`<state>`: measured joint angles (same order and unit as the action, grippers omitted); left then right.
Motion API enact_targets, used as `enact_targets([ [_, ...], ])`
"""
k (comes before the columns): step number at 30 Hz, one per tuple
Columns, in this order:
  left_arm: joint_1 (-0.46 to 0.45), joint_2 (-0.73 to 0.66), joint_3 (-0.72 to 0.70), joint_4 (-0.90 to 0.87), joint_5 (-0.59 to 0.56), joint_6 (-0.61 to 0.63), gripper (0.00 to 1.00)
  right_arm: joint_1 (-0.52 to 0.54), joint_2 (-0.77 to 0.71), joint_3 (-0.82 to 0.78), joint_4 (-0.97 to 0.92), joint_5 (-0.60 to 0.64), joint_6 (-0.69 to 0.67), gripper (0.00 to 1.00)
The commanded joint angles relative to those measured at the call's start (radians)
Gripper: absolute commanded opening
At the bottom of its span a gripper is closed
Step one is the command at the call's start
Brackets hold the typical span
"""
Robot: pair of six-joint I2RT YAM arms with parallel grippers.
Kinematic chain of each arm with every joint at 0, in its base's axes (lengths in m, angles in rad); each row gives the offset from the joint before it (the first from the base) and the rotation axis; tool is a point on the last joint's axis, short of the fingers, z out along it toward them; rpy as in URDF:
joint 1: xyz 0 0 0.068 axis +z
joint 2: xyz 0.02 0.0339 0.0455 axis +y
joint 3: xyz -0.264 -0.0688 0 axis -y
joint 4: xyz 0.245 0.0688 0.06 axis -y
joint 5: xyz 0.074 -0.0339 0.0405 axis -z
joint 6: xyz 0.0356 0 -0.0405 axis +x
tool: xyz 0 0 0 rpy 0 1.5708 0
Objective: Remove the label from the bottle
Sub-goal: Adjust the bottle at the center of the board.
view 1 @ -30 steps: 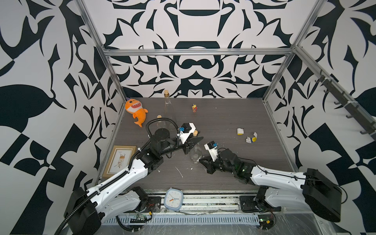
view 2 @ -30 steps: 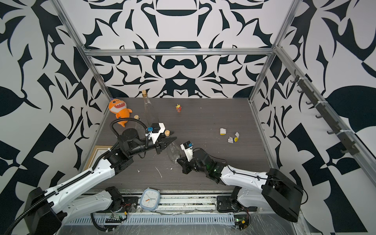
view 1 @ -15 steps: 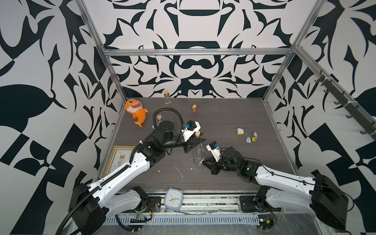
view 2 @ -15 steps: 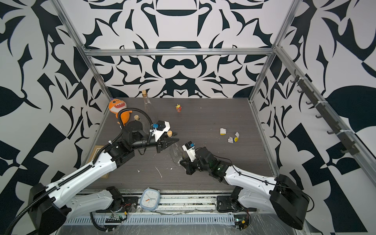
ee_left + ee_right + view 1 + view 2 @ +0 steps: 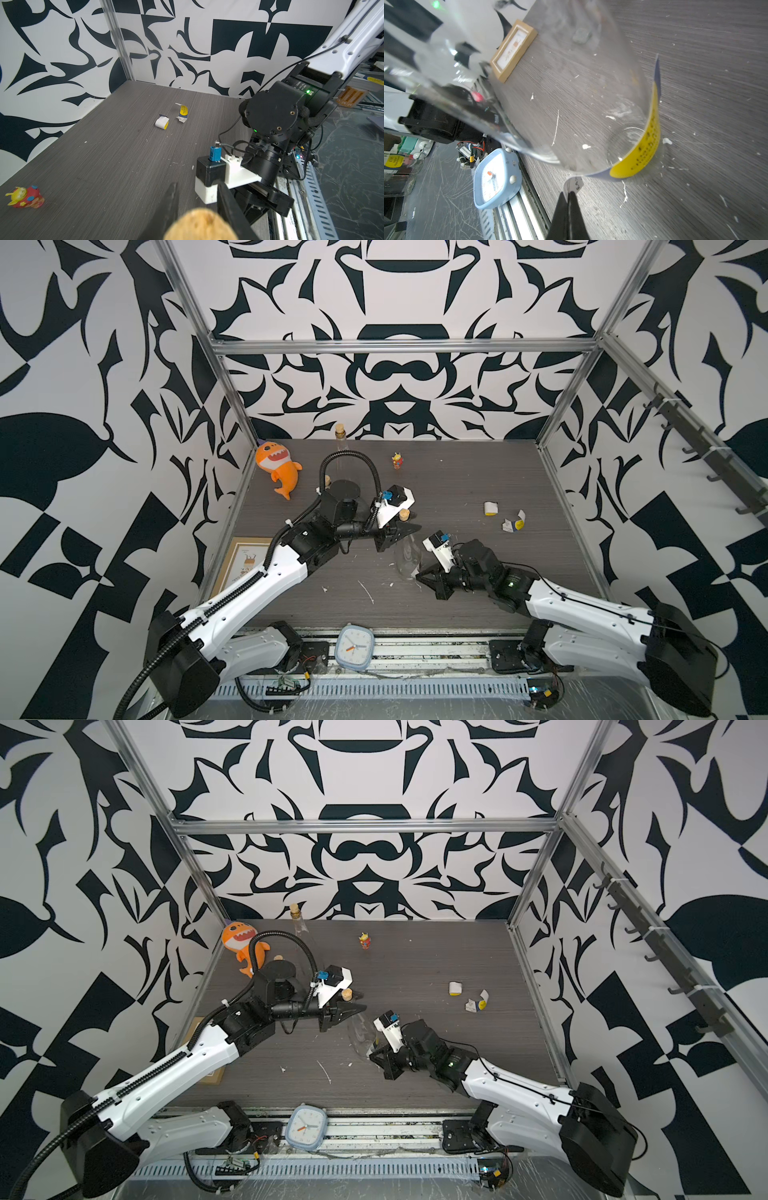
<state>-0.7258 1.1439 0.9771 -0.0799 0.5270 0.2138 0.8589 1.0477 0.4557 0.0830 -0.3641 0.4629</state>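
Centrally, on the grey table [image 5: 457, 472]: clear cork-stoppered bottle [image 5: 406, 558], its neck clamped in the left gripper [image 5: 400, 531], just left of the right gripper [image 5: 569, 194]. Right gripper's jaws, pressed together, pinch the white free end of the partly peeled label [image 5: 644, 148], whose yellow part curves around the bottle's base. Far right: loose label scraps [image 5: 491, 508]; far left: orange shark toy [image 5: 277, 466]; near left: picture frame [image 5: 245, 560].
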Motion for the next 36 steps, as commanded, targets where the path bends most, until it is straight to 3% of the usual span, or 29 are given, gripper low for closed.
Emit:
enact_targets([
  [1, 0.016, 0.007, 0.024, -0.035, -0.048, 0.103, 0.00, 0.002, -0.025, 0.041, -0.036, -0.067, 0.003, 0.00],
  [20, 0.016, 0.024, 0.065, -0.103, 0.032, 0.134, 0.00, -0.062, -0.163, 0.063, -0.298, -0.026, -0.064, 0.00],
  [31, 0.016, 0.019, 0.060, -0.049, 0.042, 0.091, 0.00, -0.063, -0.109, 0.066, -0.217, -0.089, -0.070, 0.00],
  [36, 0.015, 0.018, 0.042, 0.038, 0.034, 0.042, 0.00, -0.064, -0.125, 0.066, -0.195, -0.100, -0.072, 0.25],
])
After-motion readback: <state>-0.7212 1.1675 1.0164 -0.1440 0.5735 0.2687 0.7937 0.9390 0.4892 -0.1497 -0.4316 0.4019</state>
